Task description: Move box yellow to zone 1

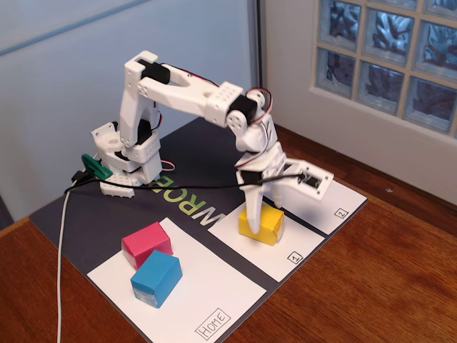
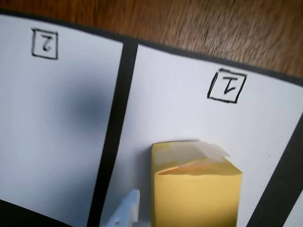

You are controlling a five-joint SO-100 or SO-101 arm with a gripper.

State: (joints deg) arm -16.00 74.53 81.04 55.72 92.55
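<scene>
Wooden table (image 1: 400, 271) with a dark mat (image 1: 93, 221) on it; zone 1 (image 1: 282, 246) has the box yellow (image 1: 261, 223) sitting on it. Gripper (image 1: 255, 209) is right over the box, fingers straddling it, not actually squeezing.

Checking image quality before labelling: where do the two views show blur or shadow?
Wrist view: the wood grain along the top is smeared, a soft grey shadow sits on the panel marked 2, and the yellow box is fairly sharp. Fixed view: mildly soft overall, with daylight from the glass blocks.
</scene>
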